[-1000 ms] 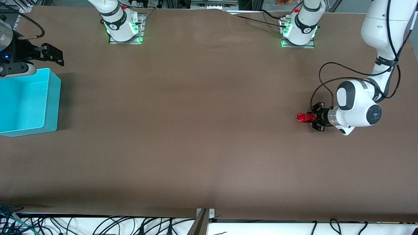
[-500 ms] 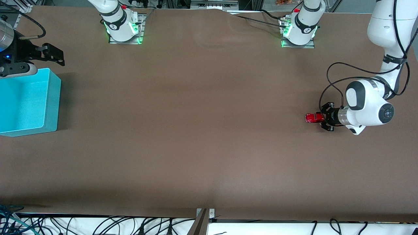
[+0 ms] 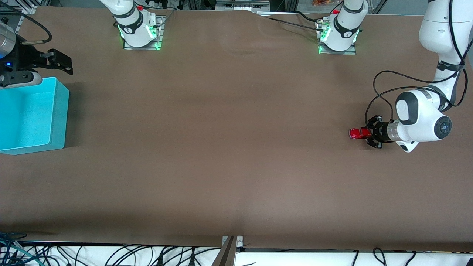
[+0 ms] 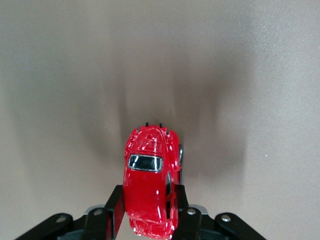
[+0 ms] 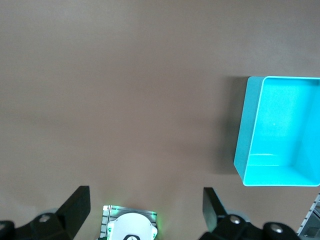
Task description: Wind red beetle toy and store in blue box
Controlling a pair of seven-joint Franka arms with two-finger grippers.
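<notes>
The red beetle toy (image 3: 357,133) sits on the brown counter (image 3: 229,147) toward the left arm's end, its rear tucked between the fingers (image 4: 114,212) of the left hand (image 3: 370,133), which is low over the counter, pointing steeply down. In the left wrist view the fingers flank the toy's (image 4: 150,180) tail closely; whether they still pinch it I cannot tell. Since a second ago, toy and left hand have slid together toward the left arm's end of the counter.

The blue box (image 3: 31,116) stands at the right arm's end, well apart from the toy. The right hand (image 3: 55,61) waits high above the counter, jaws spread wide and holding nothing. The front view and the right wrist view show the box's (image 5: 280,132) bare floor.
</notes>
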